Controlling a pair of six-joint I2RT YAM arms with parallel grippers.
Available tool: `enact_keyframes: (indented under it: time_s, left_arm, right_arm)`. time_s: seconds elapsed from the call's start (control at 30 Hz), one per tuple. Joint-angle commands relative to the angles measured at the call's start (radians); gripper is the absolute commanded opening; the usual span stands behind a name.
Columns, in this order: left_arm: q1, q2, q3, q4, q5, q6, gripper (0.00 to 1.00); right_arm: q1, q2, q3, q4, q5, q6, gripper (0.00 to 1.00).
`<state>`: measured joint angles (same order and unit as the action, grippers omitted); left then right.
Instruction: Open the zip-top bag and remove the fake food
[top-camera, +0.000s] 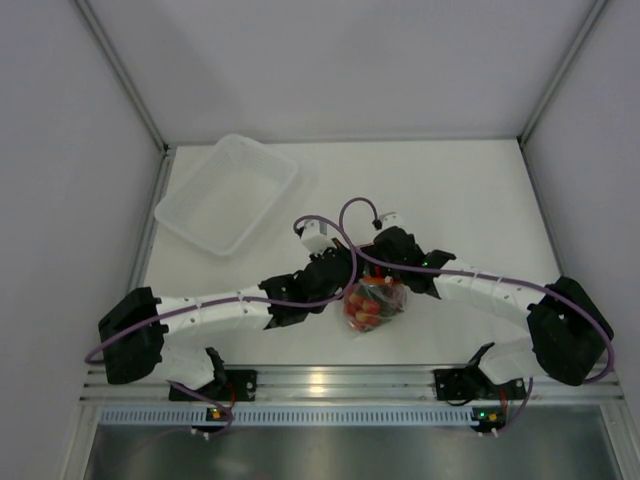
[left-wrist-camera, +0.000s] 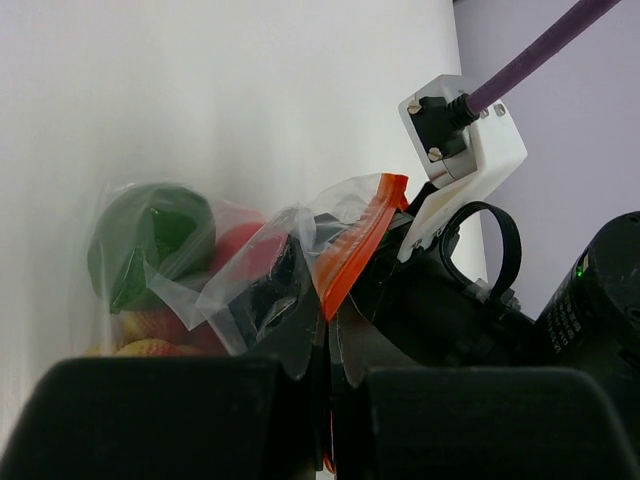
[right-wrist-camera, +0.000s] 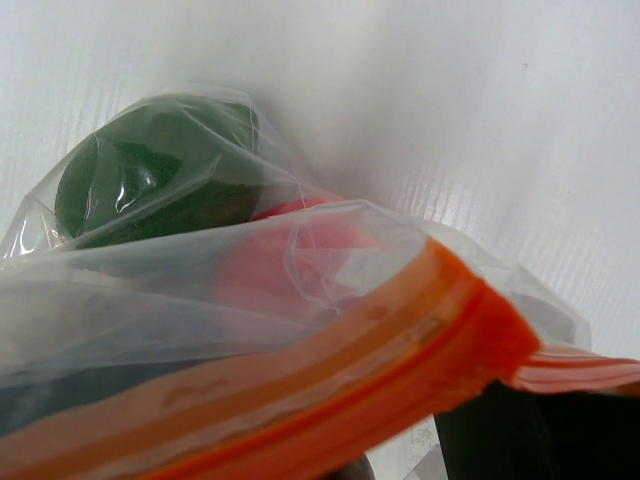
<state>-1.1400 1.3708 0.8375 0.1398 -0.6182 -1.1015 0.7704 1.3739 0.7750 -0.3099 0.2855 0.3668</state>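
The zip-top bag (top-camera: 376, 300) lies mid-table between both arms, clear and crinkly, with fake food inside. My left gripper (left-wrist-camera: 333, 335) is shut on the bag's orange zip strip (left-wrist-camera: 352, 250), which sticks up from between the jaws. Through the plastic I see a green ball (left-wrist-camera: 150, 240) and a red piece (left-wrist-camera: 240, 248). In the right wrist view the orange strip (right-wrist-camera: 330, 385) runs across the lower frame and hides the fingers; behind it are the green ball (right-wrist-camera: 150, 185) and a red piece (right-wrist-camera: 290, 265). My right gripper (top-camera: 385, 262) is at the bag's top, opposite the left one (top-camera: 350, 282).
A translucent rectangular tub (top-camera: 228, 192) sits at the back left of the white table. The right arm's wrist and purple cable (left-wrist-camera: 530, 50) crowd the space just beyond the left gripper. Walls enclose the table on three sides.
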Motion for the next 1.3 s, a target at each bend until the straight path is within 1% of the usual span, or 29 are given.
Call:
enact_keyframes:
  time_s: [0.0, 0.07, 0.1, 0.17, 0.23, 0.27, 0.53, 0.87, 1.07, 1.27]
  left_arm:
    - [-0.001, 0.001, 0.008, 0.066, -0.011, 0.020, 0.00]
    - [-0.001, -0.001, 0.003, 0.066, -0.017, 0.023, 0.00]
    - [-0.001, -0.003, 0.000, 0.064, -0.026, 0.023, 0.00]
    - [-0.001, -0.003, -0.003, 0.064, -0.037, 0.028, 0.00]
    - [-0.001, -0.001, -0.012, 0.063, -0.052, 0.038, 0.00]
    - [-0.001, 0.001, -0.012, 0.064, -0.057, 0.041, 0.00]
    - [-0.001, 0.033, -0.014, 0.063, -0.074, 0.049, 0.00]
    - [-0.001, 0.062, -0.012, 0.064, -0.086, 0.054, 0.00]
    - [-0.001, 0.076, -0.005, 0.064, -0.081, 0.061, 0.00]
    - [-0.003, 0.097, 0.026, 0.064, -0.061, 0.109, 0.00]
  right_arm:
    - [0.023, 0.045, -0.068, -0.083, -0.051, 0.038, 0.72]
    - [0.021, 0.037, -0.059, -0.092, -0.037, 0.038, 0.65]
    - [0.023, 0.033, -0.059, -0.092, -0.032, 0.037, 0.55]
    - [0.024, 0.016, -0.059, -0.092, -0.016, 0.038, 0.48]
    - [0.029, -0.007, -0.053, -0.100, -0.005, 0.040, 0.45]
    - [0.035, -0.016, -0.051, -0.104, -0.003, 0.044, 0.38]
    - [0.081, -0.124, -0.003, -0.133, 0.021, 0.049, 0.24]
    - [0.125, -0.205, 0.018, -0.129, 0.032, 0.028, 0.17]
    - [0.152, -0.297, 0.012, -0.081, 0.012, 0.001, 0.17]
    - [0.194, -0.285, 0.041, -0.067, 0.003, -0.048, 0.15]
